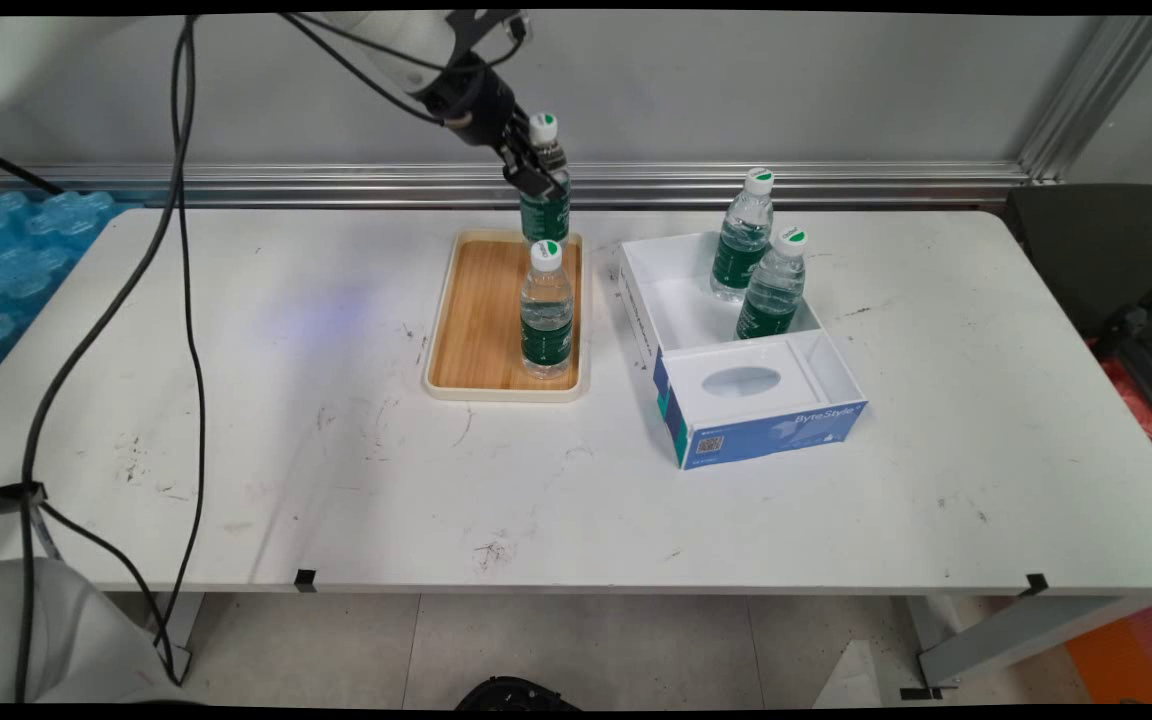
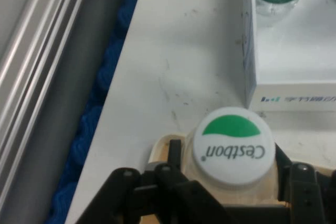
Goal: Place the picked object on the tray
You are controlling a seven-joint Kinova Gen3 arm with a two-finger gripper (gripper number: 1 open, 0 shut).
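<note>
The gripper [image 1: 534,165] is clamped on the neck of a bottle [image 1: 545,180] at the far end of the wooden tray [image 1: 476,320]; a second bottle [image 1: 546,312] stands upright on the tray nearer the camera. Right of the tray, a white box [image 1: 681,320] holds two more bottles [image 1: 758,265] side by side, and a tissue box [image 1: 761,405] fills its near end

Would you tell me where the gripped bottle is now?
In the main view, the gripped bottle is at the wooden tray's far end, behind the second bottle.
</note>
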